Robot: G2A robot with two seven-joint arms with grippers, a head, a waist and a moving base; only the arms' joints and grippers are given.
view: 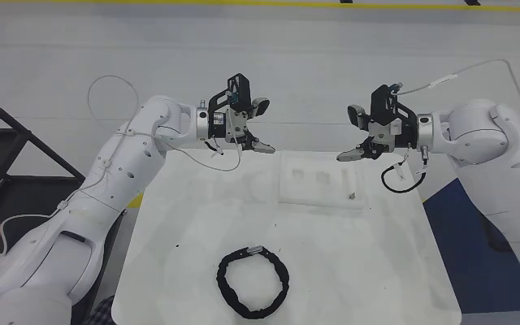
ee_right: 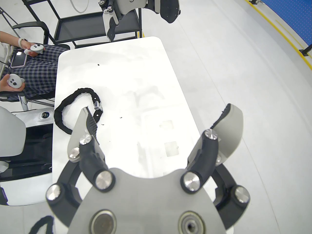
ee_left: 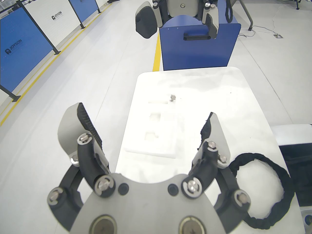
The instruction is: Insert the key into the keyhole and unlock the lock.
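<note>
Nearness settles which arm should go first. The key (view: 353, 195) lies on the right end of the white foam tray (view: 302, 188), close to the tray's near edge. The right gripper (view: 348, 156) hangs over the tray's far edge almost straight behind it, jaws spread wide and empty. From that gripper the key is down and a little toward the robot. The left gripper (view: 264, 149), also wide open and holding nothing, hovers off the tray's far left corner, well apart from the key. The key is too small to tell which way its blade runs. The black sleeved chain lock (view: 253, 280) lies in a ring near the front edge of the table (view: 406, 276), well apart from the tray, its metal lock body (view: 255, 250) on the side facing the tray. In my judgement the right arm should take the key, while the left is better placed to steady the lock.
</note>
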